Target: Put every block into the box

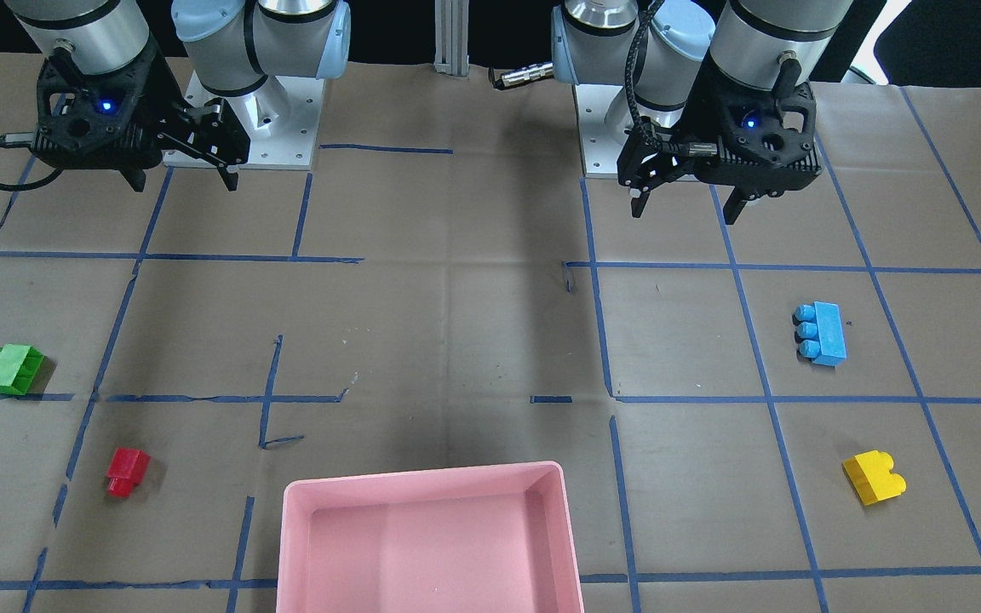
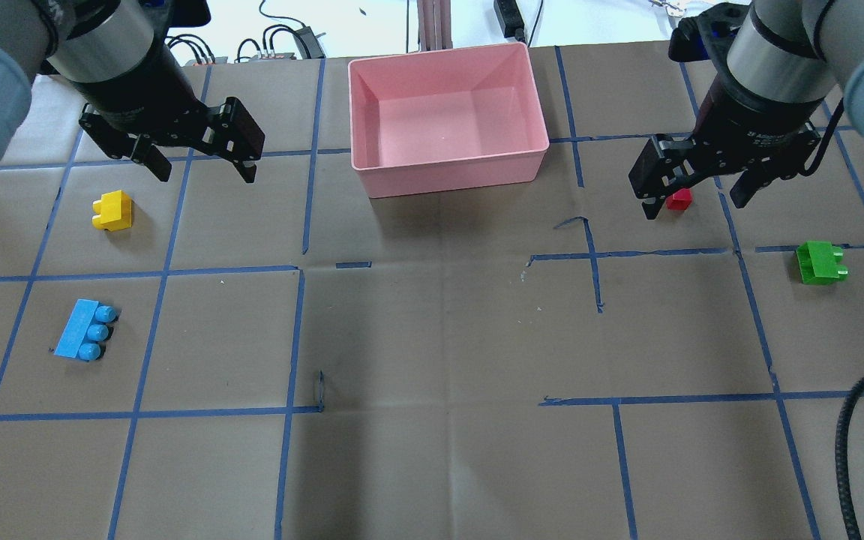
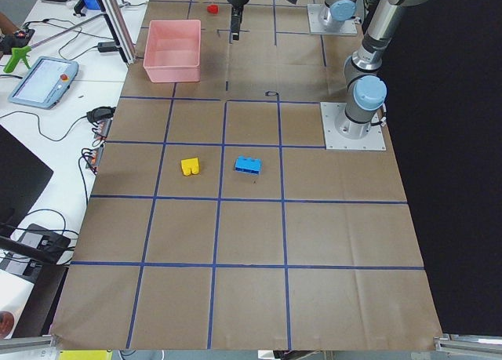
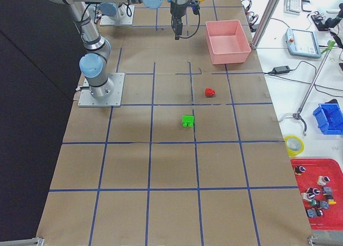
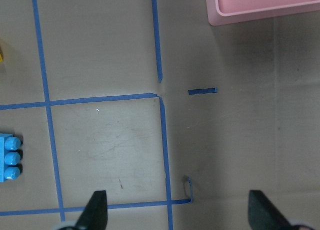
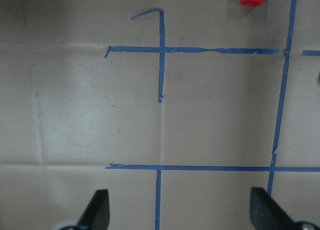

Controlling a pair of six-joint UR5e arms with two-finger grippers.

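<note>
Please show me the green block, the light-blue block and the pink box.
green block [image 1: 12, 368], exterior front-facing view, its upward flat face.
light-blue block [image 2: 74, 331], overhead exterior view, flat body beside the studs.
pink box [image 2: 447, 172], overhead exterior view, near outer wall.

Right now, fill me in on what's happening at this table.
The robot is to put four plastic studded toy bricks into the shallow pink plastic tray; none is in it yet. The left gripper and the right gripper both hang open, holding nothing. The green brick and small red brick lie on the robot's right side, the light-blue three-stud brick and yellow brick on its left, all apart from the tray.
</note>
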